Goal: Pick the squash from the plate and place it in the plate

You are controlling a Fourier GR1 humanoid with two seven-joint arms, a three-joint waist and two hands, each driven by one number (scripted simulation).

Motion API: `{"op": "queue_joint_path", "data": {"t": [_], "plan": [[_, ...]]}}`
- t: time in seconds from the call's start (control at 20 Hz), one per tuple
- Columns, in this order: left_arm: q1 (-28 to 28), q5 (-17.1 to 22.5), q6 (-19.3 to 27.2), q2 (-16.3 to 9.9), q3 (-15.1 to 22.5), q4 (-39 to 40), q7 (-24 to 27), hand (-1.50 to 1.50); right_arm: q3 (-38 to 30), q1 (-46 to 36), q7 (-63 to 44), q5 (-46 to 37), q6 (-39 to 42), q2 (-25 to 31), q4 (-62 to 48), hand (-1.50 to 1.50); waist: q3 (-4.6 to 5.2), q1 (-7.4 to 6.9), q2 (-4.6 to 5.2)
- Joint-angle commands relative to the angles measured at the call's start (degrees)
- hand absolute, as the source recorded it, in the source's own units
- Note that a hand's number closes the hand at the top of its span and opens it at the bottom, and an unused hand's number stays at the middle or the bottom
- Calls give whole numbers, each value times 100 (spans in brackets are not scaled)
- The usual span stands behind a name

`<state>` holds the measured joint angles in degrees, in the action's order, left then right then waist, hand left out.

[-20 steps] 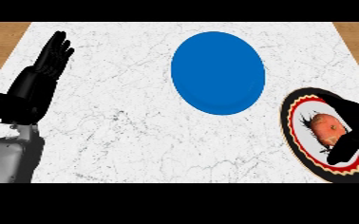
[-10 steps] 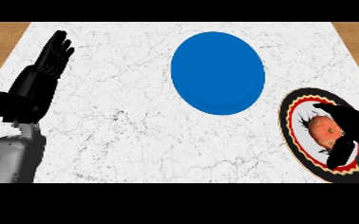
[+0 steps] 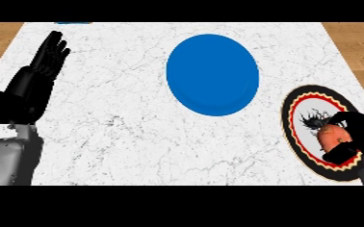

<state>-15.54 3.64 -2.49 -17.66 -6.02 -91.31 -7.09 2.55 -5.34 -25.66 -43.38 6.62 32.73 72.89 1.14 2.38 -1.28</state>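
Observation:
An orange squash point(image 3: 332, 137) lies on the patterned plate point(image 3: 298, 125) with the black, red and cream rim, at the right edge of the head view. My right hand point(image 3: 347, 146) is curled round the squash, with fingers above and below it, and hides part of it. A plain blue plate point(image 3: 212, 74) sits on the white marble counter, up and to the left of the patterned one. At the far left my left hand point(image 3: 37, 79) rests open, fingers up.
The marble counter point(image 3: 121, 134) stretches between the two hands, with wooden floor showing past its far corners. A small blue thing point(image 3: 73, 22) peeks in at the counter's far left edge.
My right hand has slid a little lower and farther right on the patterned plate and closed round the squash. The left hand stays still.

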Motion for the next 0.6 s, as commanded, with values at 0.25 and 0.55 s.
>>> {"op": "queue_joint_path", "data": {"t": [0.25,0.55], "plan": [[125,8,83,-36,-110,-170,-118,0,-215,1911,-2519,-1016,-1264,-629,2107,150,-73,286,-3],[148,-137,123,36,5,-182,-23,0,772,2706,-3583,-1908,-1070,-1271,4764,150,-83,74,51]]}}
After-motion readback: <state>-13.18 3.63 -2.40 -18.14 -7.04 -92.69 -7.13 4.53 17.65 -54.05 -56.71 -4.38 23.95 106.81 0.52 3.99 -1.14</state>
